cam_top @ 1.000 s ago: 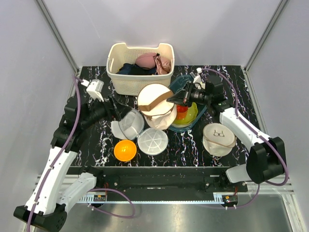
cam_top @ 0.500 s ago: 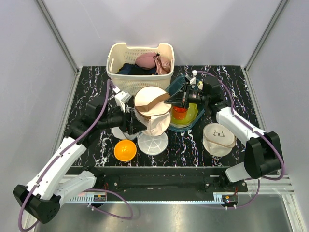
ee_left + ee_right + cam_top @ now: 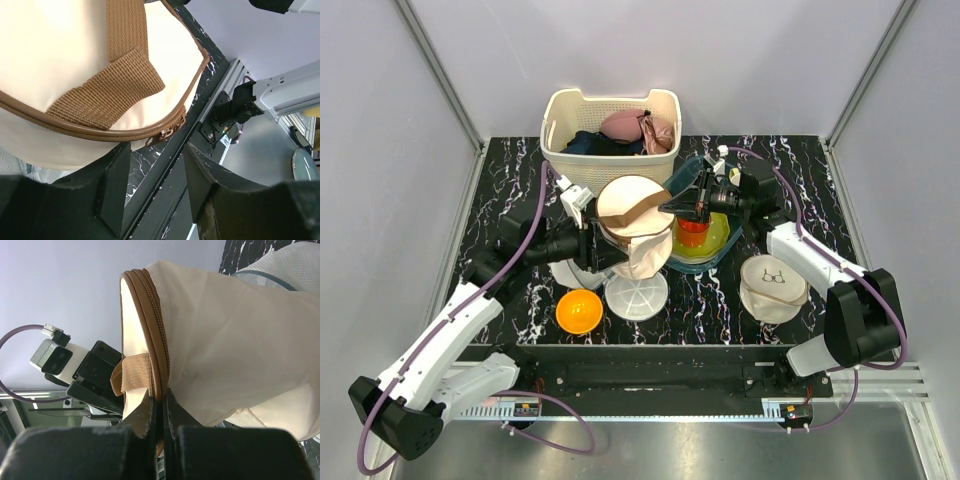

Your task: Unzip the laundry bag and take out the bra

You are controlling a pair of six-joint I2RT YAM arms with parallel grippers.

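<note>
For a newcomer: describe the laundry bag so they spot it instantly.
Find the white basket at the table's far edge; the laundry bag is right in front of it. It is a cream drum with a brown zipper band, unlike the white mesh dome and the bra-printed white bag.

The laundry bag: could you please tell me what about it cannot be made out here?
- Contents of the laundry bag: all views, fabric walls hide them.
- What exactly the right gripper pinches at the zipper band: right wrist, its fingers cover it.
- Bag's far side: left wrist, cut off by frame edge.
</note>
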